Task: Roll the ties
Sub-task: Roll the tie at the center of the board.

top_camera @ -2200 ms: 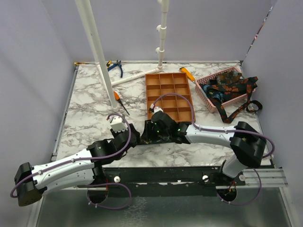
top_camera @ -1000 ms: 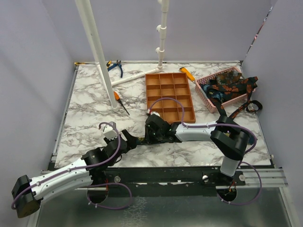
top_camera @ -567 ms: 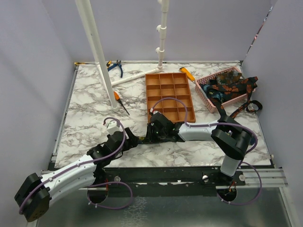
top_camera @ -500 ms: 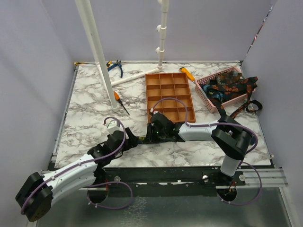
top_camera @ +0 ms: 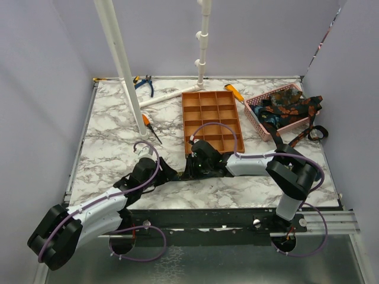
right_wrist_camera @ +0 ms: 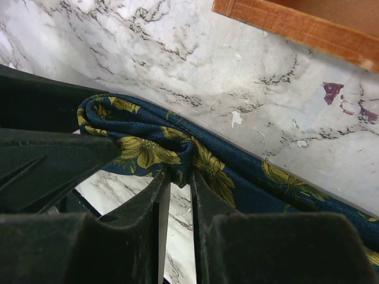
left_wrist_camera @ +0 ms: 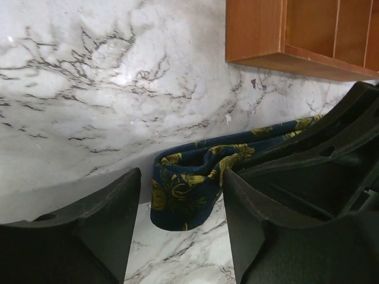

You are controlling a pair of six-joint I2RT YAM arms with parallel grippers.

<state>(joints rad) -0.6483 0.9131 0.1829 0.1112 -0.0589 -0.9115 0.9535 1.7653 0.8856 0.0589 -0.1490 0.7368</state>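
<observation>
A navy tie with yellow-gold flowers lies on the marble near the table's front edge, one end folded into a loose loop. In the right wrist view my right gripper is shut on a bunched fold of this tie. In the left wrist view my left gripper stands open with the looped end between its fingers, a gap showing on the left side. From above the two grippers, left and right, meet nose to nose and hide most of the tie. More ties are piled in and over the pink basket.
An orange compartment tray stands just behind the grippers. The pink basket sits at the back right. Two white pipes, blue pliers, an orange screwdriver and an orange-handled tool lie further back.
My left arm has come down to the tie's looped end, and its jaws have narrowed around it. The right gripper has closed on the tie, shifting slightly right.
</observation>
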